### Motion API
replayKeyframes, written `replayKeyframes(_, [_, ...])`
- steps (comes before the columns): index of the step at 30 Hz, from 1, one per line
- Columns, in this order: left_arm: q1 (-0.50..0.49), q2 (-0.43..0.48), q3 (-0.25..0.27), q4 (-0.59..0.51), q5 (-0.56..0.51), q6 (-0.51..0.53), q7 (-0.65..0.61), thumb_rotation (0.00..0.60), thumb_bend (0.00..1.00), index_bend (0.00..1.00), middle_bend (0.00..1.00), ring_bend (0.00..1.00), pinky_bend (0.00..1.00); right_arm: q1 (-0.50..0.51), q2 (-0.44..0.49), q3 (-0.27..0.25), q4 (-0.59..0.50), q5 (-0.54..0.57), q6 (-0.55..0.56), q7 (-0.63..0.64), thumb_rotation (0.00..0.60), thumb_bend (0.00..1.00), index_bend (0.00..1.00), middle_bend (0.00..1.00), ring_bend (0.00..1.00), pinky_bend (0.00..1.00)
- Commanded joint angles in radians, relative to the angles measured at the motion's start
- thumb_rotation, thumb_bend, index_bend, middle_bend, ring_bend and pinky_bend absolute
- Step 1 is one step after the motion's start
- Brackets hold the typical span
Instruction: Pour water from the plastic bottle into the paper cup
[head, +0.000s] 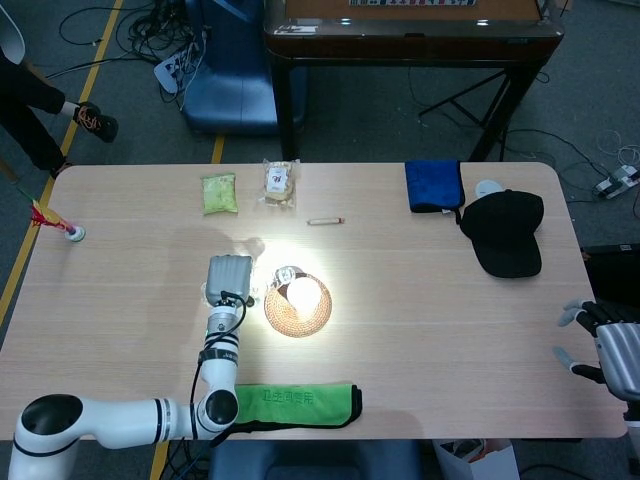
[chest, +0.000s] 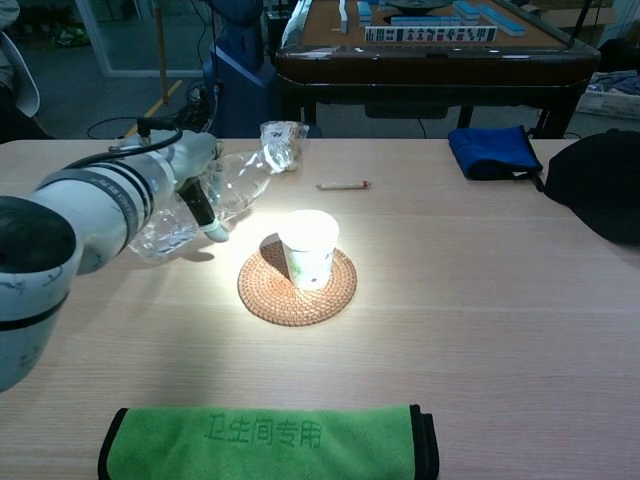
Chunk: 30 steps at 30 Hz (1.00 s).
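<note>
A white paper cup (head: 303, 293) (chest: 309, 247) stands upright on a round woven coaster (head: 298, 318) (chest: 297, 296) at mid-table. My left hand (head: 228, 279) (chest: 190, 182) grips a clear plastic bottle (chest: 228, 196) just left of the cup. The bottle is tilted, its neck pointing up and to the right, and its mouth is off the cup's rim. In the head view the hand hides most of the bottle. My right hand (head: 606, 343) hovers off the table's right edge with fingers spread, holding nothing.
A green towel (head: 300, 403) (chest: 265, 440) lies at the near edge. A black cap (head: 505, 235) (chest: 600, 185) and a blue pouch (head: 435, 185) (chest: 490, 152) sit far right. Two snack packets (head: 219, 193) (head: 280, 182) and a small stick (head: 325, 220) (chest: 343, 185) lie behind the cup.
</note>
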Motion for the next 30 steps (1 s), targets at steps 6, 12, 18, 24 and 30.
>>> replayKeyframes(6, [0.121, 0.056, 0.002, -0.039, 0.077, -0.001, -0.256, 0.600, 0.03, 0.71, 0.82, 0.56, 0.65, 0.003, -0.004, -0.001, -0.001, 0.002, -0.006, -0.011, 0.600, 0.19, 0.49, 0.34, 0.36, 0.43])
replayKeyframes(12, [0.186, 0.071, 0.001, -0.031, 0.146, -0.001, -0.430, 0.600, 0.03, 0.71, 0.82, 0.56, 0.65, 0.003, -0.006, -0.001, -0.001, 0.005, -0.008, -0.015, 0.600, 0.19, 0.49, 0.34, 0.36, 0.43])
replayKeyframes(18, [0.240, 0.080, -0.012, -0.035, 0.170, 0.000, -0.557, 0.600, 0.03, 0.71, 0.82, 0.56, 0.65, 0.004, -0.008, -0.002, -0.002, 0.005, -0.011, -0.023, 0.600, 0.19, 0.49, 0.34, 0.36, 0.43])
replayKeyframes(24, [0.293, 0.083, 0.014, -0.019, 0.223, 0.014, -0.649, 0.600, 0.03, 0.71, 0.82, 0.56, 0.65, 0.006, -0.011, -0.004, -0.004, 0.003, -0.015, -0.036, 0.600, 0.19, 0.49, 0.34, 0.36, 0.43])
replayKeyframes(30, [0.343, 0.062, -0.005, 0.003, 0.231, 0.005, -0.779, 0.600, 0.03, 0.71, 0.82, 0.56, 0.62, 0.007, -0.012, -0.006, -0.006, 0.005, -0.020, -0.044, 0.600, 0.19, 0.49, 0.34, 0.36, 0.43])
